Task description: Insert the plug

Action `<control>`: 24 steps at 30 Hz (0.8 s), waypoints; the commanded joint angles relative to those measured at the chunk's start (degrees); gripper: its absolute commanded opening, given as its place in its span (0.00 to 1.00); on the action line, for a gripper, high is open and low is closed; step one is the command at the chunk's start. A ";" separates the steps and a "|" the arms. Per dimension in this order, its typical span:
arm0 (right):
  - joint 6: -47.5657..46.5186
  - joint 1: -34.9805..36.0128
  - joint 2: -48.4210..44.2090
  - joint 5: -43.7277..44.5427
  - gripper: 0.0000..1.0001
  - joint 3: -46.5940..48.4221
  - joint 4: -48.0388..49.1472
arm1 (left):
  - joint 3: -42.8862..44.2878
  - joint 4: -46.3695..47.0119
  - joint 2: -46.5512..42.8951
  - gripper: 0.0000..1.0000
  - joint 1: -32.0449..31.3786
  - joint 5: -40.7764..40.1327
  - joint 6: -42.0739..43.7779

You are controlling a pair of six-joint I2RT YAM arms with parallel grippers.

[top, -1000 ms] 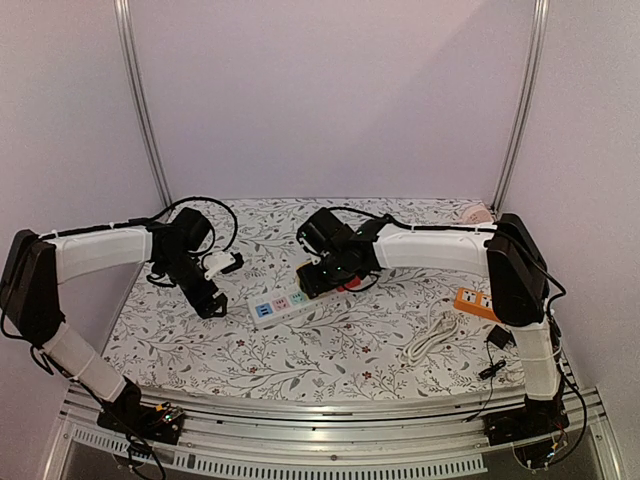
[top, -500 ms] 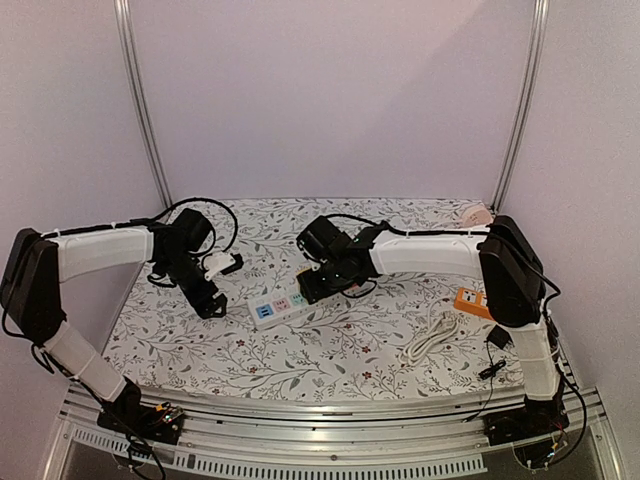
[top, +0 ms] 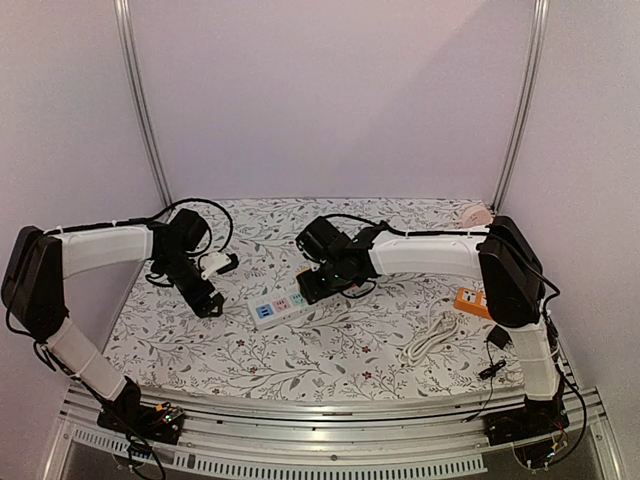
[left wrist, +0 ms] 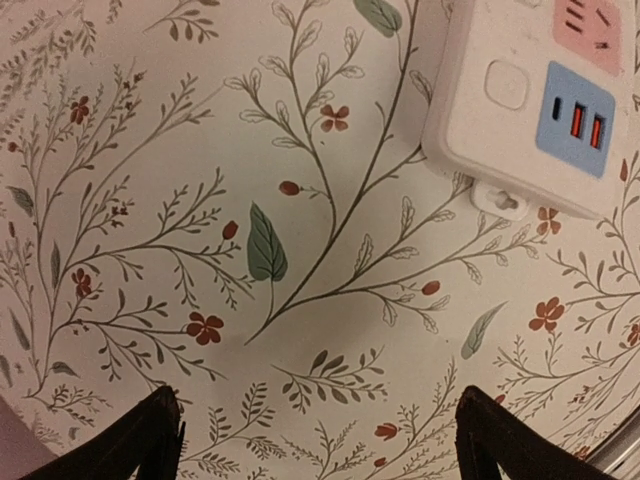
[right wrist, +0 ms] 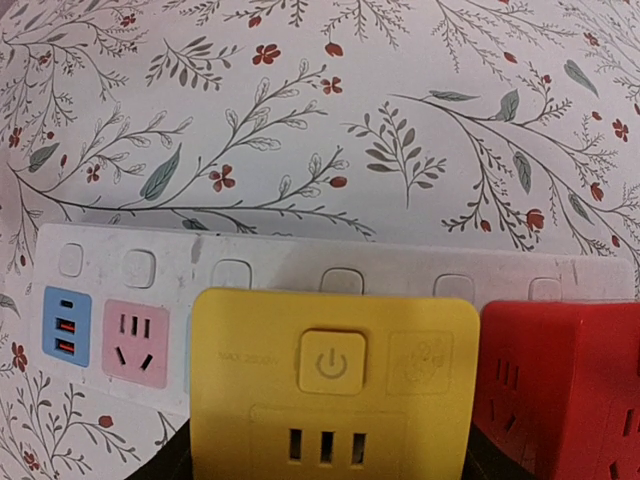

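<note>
Pressing down from here carries the main risk. The yellow plug cube [right wrist: 335, 385] sits low over the white power strip [right wrist: 300, 275], but its prongs are hidden beneath it, so I cannot tell whether they line up with a socket. If they are off, the push would likely skid the strip across the patterned tabletop [top: 340, 350], because nothing pins it down. The red cube [right wrist: 565, 390] stands just beside the yellow one, and a tilted descent could wedge the two together.

The strip lies slantwise near the middle of the tabletop. The right arm rises from the near right corner, bends high by the right edge and reaches across to the centre. The right gripper [top: 318, 283] points down at the strip's middle, its jaws partly closed on the sides of the yellow cube.

The left arm climbs from the near left corner, elbow high over the left edge, forearm angled down. The left gripper [top: 207, 300] hovers beside the strip's nearer end without touching it, jaws wide and empty. In its wrist view the fingertips [left wrist: 150, 440] frame bare cloth, with the strip's blue USB panel [left wrist: 575, 120] above them. An orange block [top: 475, 302] and a white cable [top: 432, 335] lie by the right edge.
</note>
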 commanded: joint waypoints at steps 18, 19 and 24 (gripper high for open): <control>-9.36 0.92 -11.22 -13.28 0.99 14.58 -21.50 | 1.35 -0.87 -2.20 0.94 1.06 0.01 0.83; -8.26 -1.78 -14.02 -11.40 0.99 13.50 -23.05 | 1.34 -0.99 -2.48 0.94 1.07 0.10 0.84; -1.16 -15.41 -27.02 7.96 0.99 0.27 -29.64 | 0.86 -0.54 -3.99 0.94 1.06 0.52 0.93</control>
